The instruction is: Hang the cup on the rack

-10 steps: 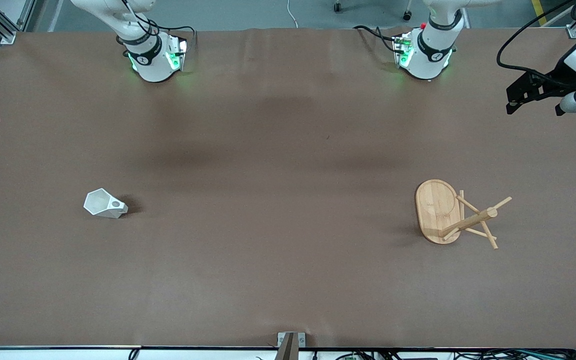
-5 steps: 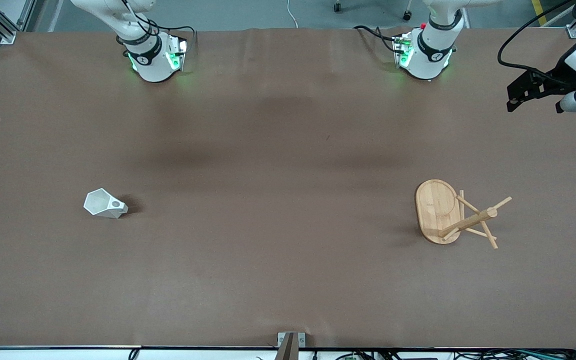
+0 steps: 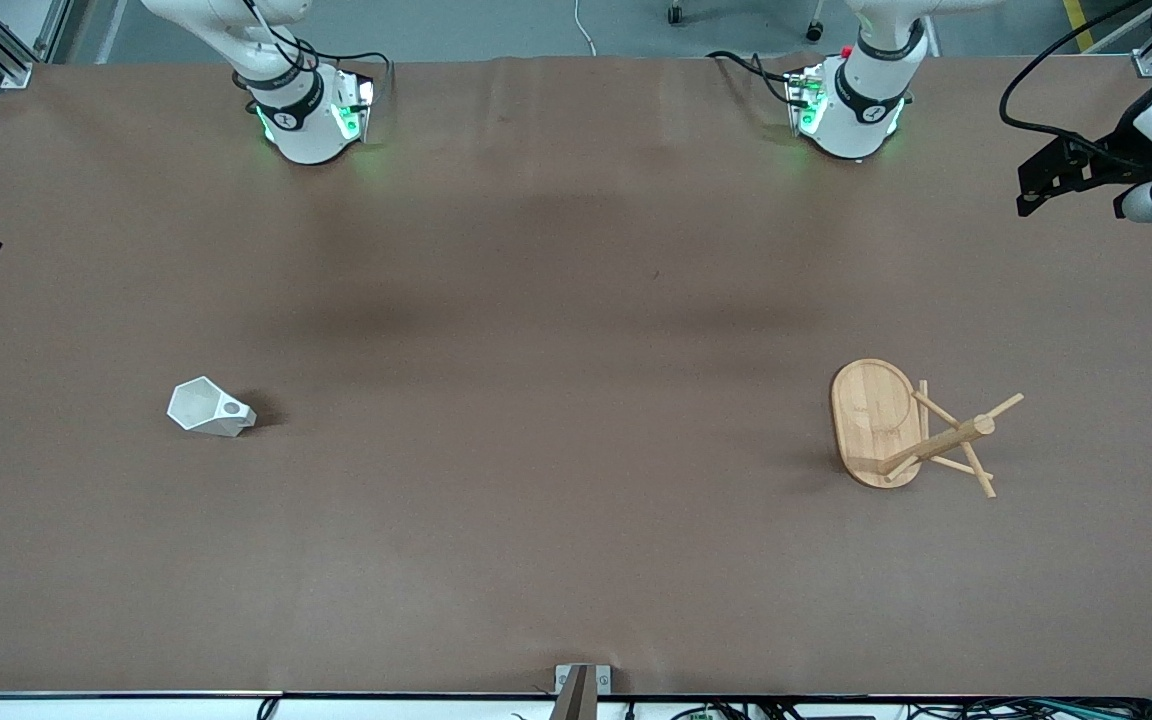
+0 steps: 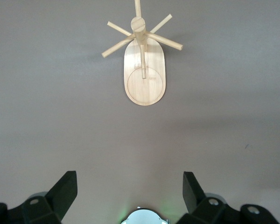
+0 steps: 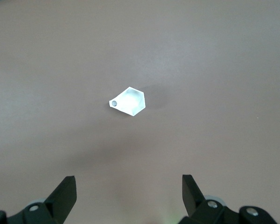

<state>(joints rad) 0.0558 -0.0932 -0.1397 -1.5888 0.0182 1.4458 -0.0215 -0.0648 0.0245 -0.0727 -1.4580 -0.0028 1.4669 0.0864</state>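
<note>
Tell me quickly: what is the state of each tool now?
Left tool: open, empty, high over the table.
Right tool: open, empty, high above the cup.

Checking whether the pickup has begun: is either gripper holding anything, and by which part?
Nothing is held. The left gripper and right gripper are both open and empty; the cup sits alone on the table.

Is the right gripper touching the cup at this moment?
Apart. In the right wrist view, the right gripper is open with bare table between its fingers and the cup, which lies alone.
</note>
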